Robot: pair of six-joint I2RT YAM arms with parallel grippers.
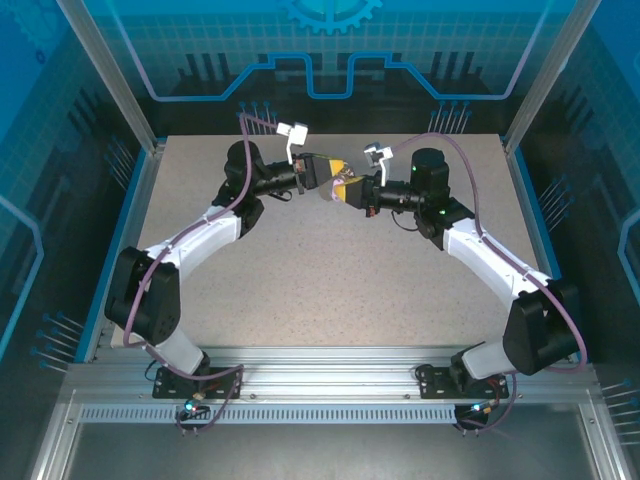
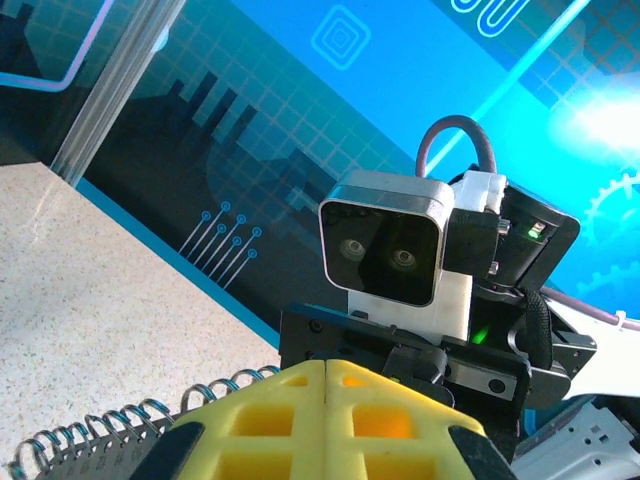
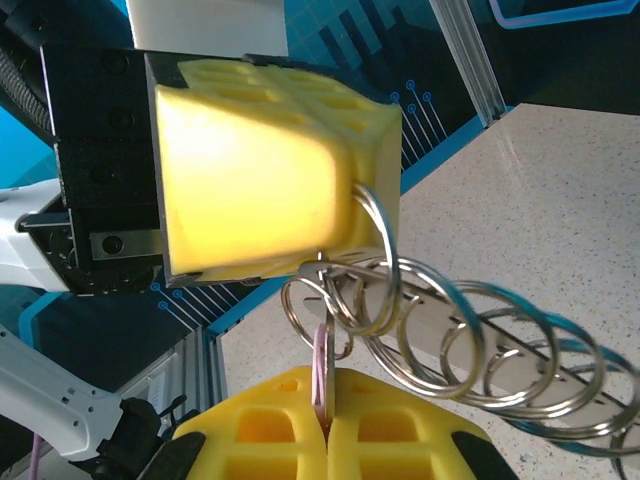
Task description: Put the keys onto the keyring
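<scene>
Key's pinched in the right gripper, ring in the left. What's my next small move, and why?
Probably nudge the right gripper up a touch: the key sits edge-on against the keyring loops held by the shut left gripper. Whether it's threaded is unclear.

Both your grippers have bright yellow fingers: left gripper [image 2: 327,390], right gripper [image 3: 327,430]. Key [image 3: 323,365]: pale lilac head. Keyring [image 3: 470,345]: shiny silver coils with blue glints. Table [image 1: 330,290]: beige, finely speckled. Backdrop [image 1: 330,60]: blue, with a pale grid and circuit lines. Right arm [image 1: 490,260]: white shell, black joints. Cable [image 2: 456,122]: mauve.
</scene>
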